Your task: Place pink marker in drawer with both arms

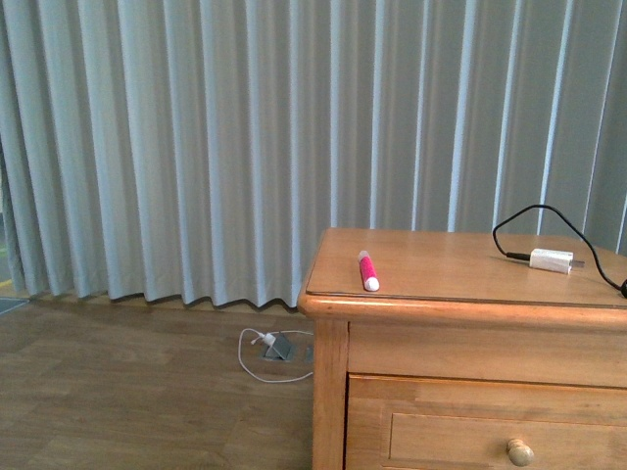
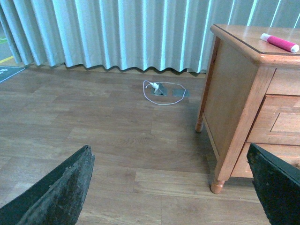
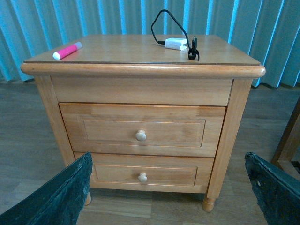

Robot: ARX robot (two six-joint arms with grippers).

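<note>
The pink marker (image 1: 368,271) lies flat on the left side of the wooden worktop (image 1: 441,264), near its front edge — well apart from the white plug (image 1: 551,260) on the right side. The drawer (image 3: 103,133), the top one of two, is shut. The left end effector (image 2: 168,150), over the floor, and the right end effector (image 3: 168,157), facing the drawer fronts, are both wide open — they hold nothing.
</note>
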